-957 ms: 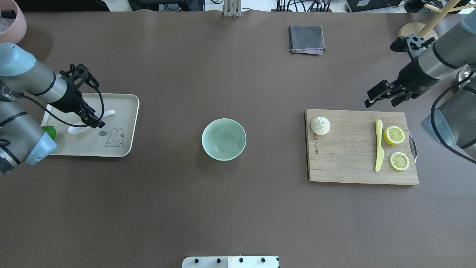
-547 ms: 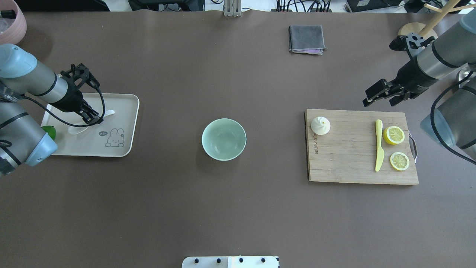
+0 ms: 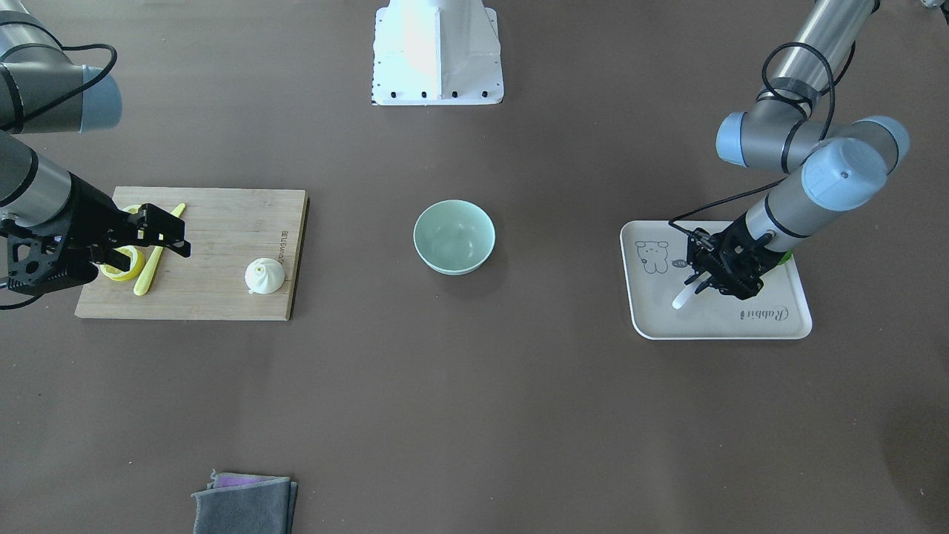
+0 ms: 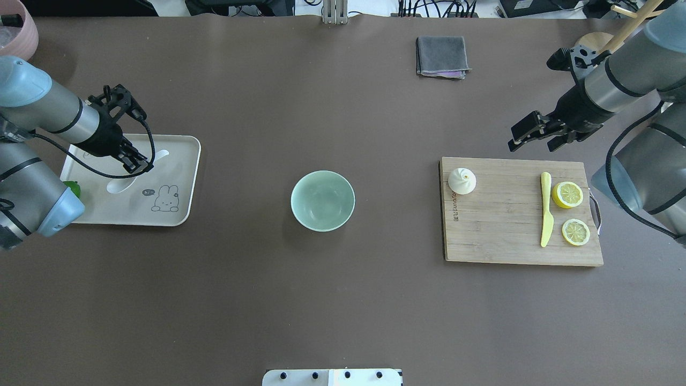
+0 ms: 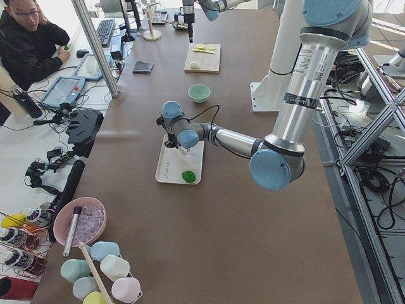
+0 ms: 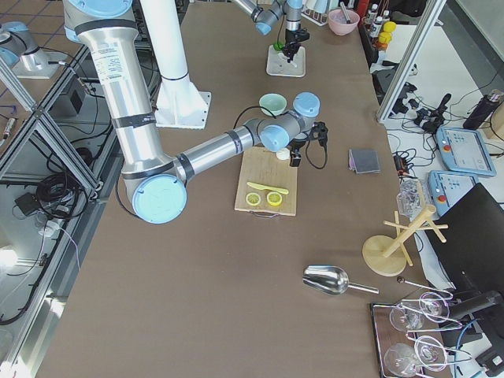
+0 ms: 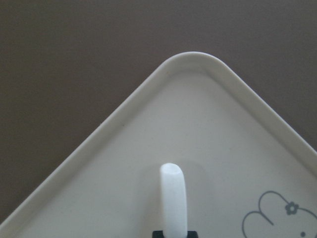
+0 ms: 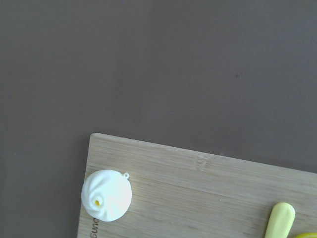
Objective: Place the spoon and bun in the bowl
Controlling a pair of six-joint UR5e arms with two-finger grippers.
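The white spoon is on the beige tray at the left. My left gripper is shut on its handle, and the handle tip sticks out past the fingers in the left wrist view and in the front view. The pale green bowl stands empty at the table's middle. The white bun sits on the far-left corner of the wooden board; it also shows in the right wrist view. My right gripper is open, above the board's far edge, right of the bun.
A yellow knife and two lemon halves lie on the board's right part. A green fruit sits on the tray under my left arm. A folded grey cloth lies at the back. A wooden stand is at the back right.
My left gripper has shifted away from the robot and slightly right, and the spoon has shifted with it. My right gripper has moved left along the board's far edge, toward the bun.
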